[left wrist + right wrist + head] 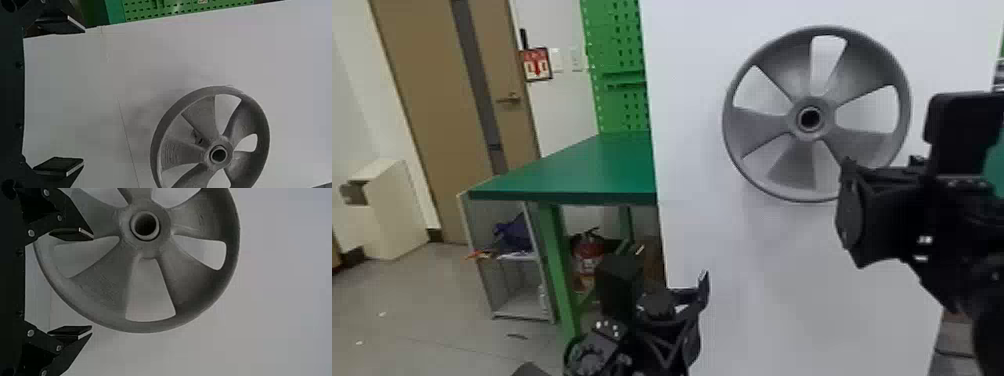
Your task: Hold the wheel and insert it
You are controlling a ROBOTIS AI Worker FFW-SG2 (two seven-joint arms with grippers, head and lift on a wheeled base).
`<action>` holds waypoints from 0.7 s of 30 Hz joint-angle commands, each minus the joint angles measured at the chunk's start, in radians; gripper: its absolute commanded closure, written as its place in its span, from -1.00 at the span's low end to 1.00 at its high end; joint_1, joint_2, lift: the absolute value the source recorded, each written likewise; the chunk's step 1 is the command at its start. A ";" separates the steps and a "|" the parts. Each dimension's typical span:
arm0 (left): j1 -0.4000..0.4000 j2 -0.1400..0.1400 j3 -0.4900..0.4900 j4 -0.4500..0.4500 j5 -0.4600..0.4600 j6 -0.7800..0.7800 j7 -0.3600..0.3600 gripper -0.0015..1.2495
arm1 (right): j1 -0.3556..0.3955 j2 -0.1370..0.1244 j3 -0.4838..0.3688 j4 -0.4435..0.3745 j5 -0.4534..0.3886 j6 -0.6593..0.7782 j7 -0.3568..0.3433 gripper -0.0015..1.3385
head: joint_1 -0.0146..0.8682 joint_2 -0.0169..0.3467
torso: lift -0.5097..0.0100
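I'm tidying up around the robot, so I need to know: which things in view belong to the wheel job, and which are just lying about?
For the job:
gray wheel
left gripper, open
right gripper, open

Apparently not involved:
green table
green pegboard
fire extinguisher beneath the table

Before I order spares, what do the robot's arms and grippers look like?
The left arm and right arm are black, each with a boxy housing and small white spots. The left gripper and right gripper are black too, with flat pads edged pale grey; the right's linkages carry round silver fasteners.
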 commanded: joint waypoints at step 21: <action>0.008 -0.099 0.136 -0.024 -0.053 0.038 -0.067 -0.84 | 0.408 -0.054 -0.038 -0.057 -0.020 -0.265 0.010 -0.36 | -0.19 0.90 | -0.74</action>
